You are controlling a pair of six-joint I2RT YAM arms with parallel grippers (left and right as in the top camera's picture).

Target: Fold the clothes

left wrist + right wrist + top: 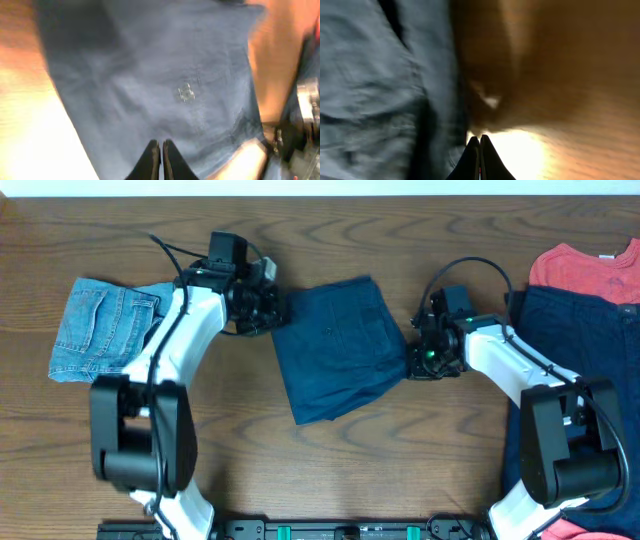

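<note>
Soft dark navy cotton shorts (340,345) folded into a rough, slightly skewed rectangle, lying mid-table on brown wood-grain tabletop (400,450); matte weave, faint creases, small pale stitched mark near centre in left wrist view. Faded light-blue denim shorts (105,330) folded at far left, seams and pocket stitching visible, right edge partly hidden under the white left arm. Red T-shirt (585,268) at top right, cut off by frame edge. Just below it, second dark navy garment (570,340), rumpled, partly covered by right arm and running off frame. Left gripper (268,305) at upper left corner of the folded navy shorts, black fingers (150,160) clenched tip to tip over the fabric, empty as far as visible. Right gripper (418,362) at right edge of same shorts, fingers (490,165) clenched together too, tips over bare wood just beside the cloth edge. Both wrist views blurred: fabric edges smeared, glare patches on wood, waistband button impossible to make out. Blurry metal-and-white shape at lower right of left wrist view, not identifiable.
</note>
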